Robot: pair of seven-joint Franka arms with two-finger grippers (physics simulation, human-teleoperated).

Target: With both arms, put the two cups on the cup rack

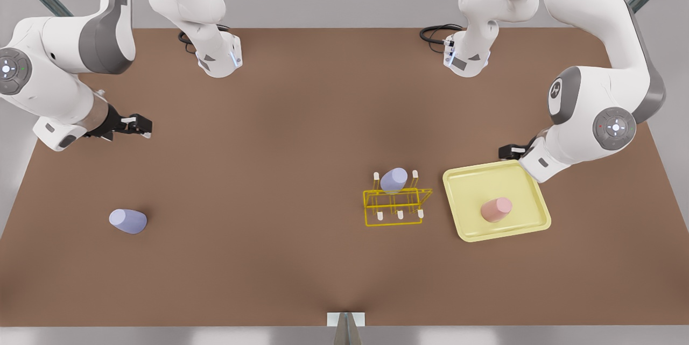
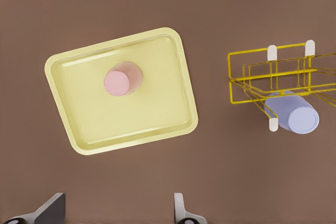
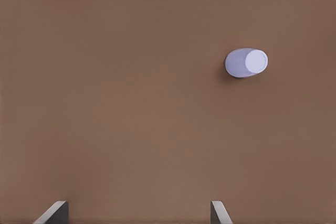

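A lavender cup (image 1: pixel 393 180) (image 2: pixel 295 116) sits on the pegs of the yellow wire cup rack (image 1: pixel 393 223) (image 2: pixel 230 77). The salmon pink cup (image 1: pixel 496 209) (image 2: pixel 122 81) stands in the pale-yellow tray (image 1: pixel 473 226) (image 2: pixel 147 114) beside the rack. Another lavender cup (image 1: pixel 128 220) (image 3: pixel 246 62) rests on the bare table at the front view's left. My left gripper (image 1: pixel 511 150) (image 2: pixel 115 216) hovers open at the tray's far edge, holding nothing. My right gripper (image 1: pixel 141 125) (image 3: pixel 136 216) is open and empty, well behind that lavender cup.
The brown table (image 1: pixel 280 173) stretches wide between the left cup and the rack. Both arm bases (image 1: pixel 218 57) (image 1: pixel 465 57) stand at the far edge with black cables. A grey bracket (image 1: pixel 345 321) sits at the front edge.
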